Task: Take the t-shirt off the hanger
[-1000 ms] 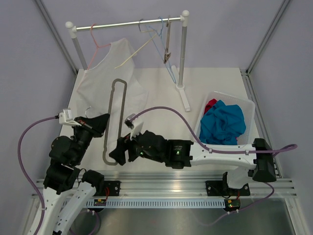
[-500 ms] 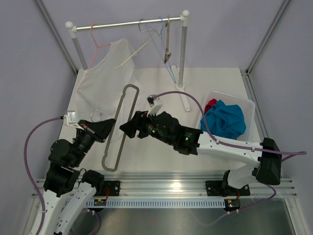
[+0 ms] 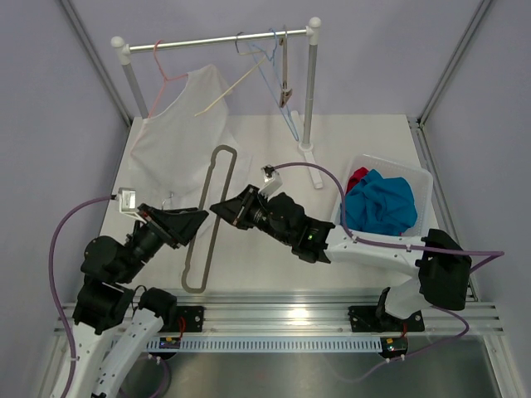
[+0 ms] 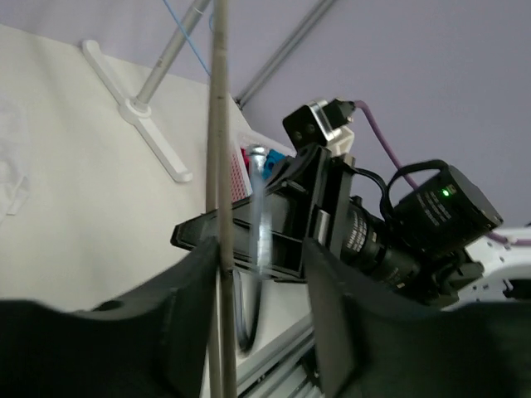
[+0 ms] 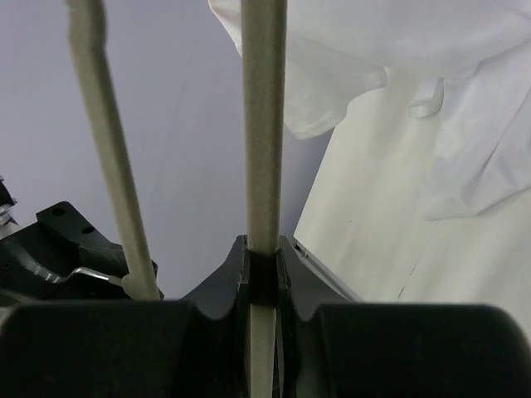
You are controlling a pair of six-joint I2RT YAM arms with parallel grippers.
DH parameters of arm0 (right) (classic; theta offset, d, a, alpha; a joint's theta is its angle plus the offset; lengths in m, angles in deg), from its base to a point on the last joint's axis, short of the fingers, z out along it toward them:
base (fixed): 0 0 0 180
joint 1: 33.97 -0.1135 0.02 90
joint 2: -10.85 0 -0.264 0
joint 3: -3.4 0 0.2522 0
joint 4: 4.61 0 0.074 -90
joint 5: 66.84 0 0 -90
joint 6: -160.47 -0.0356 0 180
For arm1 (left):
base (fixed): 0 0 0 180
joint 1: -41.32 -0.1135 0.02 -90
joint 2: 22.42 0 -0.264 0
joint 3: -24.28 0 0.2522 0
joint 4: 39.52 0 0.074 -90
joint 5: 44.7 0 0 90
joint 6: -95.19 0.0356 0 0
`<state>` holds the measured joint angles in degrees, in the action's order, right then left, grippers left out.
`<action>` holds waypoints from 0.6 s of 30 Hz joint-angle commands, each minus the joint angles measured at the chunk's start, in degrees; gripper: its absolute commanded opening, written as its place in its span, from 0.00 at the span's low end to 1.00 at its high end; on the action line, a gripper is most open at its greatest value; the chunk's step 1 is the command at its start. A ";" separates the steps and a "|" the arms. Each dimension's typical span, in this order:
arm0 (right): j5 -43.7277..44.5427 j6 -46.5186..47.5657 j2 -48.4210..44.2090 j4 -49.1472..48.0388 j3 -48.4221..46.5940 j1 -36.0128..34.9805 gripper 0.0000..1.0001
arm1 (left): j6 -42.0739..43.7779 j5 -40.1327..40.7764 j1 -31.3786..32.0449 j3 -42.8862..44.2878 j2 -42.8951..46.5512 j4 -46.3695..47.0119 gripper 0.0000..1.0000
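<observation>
The grey loop-shaped hanger (image 3: 217, 178) lies slanted over the table between both arms, bare, with its metal hook (image 4: 259, 199) near my left jaws. The white t-shirt (image 3: 178, 133) hangs from a pink hanger on the rack at the back left, off the grey hanger; it also fills the top of the right wrist view (image 5: 398, 50). My right gripper (image 3: 221, 207) is shut on one hanger bar (image 5: 264, 124), with the pads pinching it (image 5: 262, 253). My left gripper (image 3: 196, 220) is open (image 4: 261, 249), and the hanger bar (image 4: 221, 124) rests against its left finger.
A clothes rack (image 3: 220, 37) stands at the back with several thin hangers (image 3: 270, 58), and its foot (image 3: 313, 163) reaches onto the table. A white bin (image 3: 425, 179) at the right holds blue and red clothes (image 3: 382, 207).
My left gripper has opened off the hanger. My right gripper reached across to the hanger's upper part and shut on a bar. The hanger's far end swung right.
</observation>
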<state>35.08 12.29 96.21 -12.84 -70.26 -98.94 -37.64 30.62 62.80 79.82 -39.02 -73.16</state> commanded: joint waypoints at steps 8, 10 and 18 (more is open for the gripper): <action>-2.51 -14.86 -0.73 -13.76 3.38 5.90 0.00 | 2.66 -13.45 0.50 6.38 3.06 -8.41 0.82; -3.31 -16.09 -0.11 -15.35 3.21 6.17 0.00 | 3.71 -13.01 0.50 6.30 4.03 -11.04 0.82; -3.66 -16.10 -0.72 -15.88 3.38 6.43 0.00 | 5.39 -13.19 0.50 4.71 4.91 -13.61 0.57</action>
<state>31.04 -2.22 96.10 -24.23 -66.56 -92.78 -33.77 20.11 63.06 84.33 -34.83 -86.05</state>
